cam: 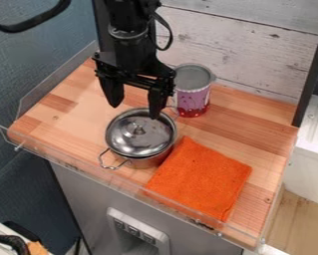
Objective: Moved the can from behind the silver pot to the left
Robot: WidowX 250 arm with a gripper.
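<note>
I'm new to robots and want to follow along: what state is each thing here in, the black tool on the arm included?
Black two-fingered tool: open, empty, hanging over the pot's far side.
Purple and red cylindrical can: standing upright.
Silver metal pot: upright, covered.
Shiny round lid: on the pot, knob up.
Orange cloth: spread flat.

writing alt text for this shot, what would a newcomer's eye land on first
Probably the bright orange cloth, lying flat on the wooden counter toward the front. Next, the shiny lidded silver pot beside it, with the black gripper hanging open above. Behind the pot, near the whitewashed plank wall, stands the purple and red can.
</note>
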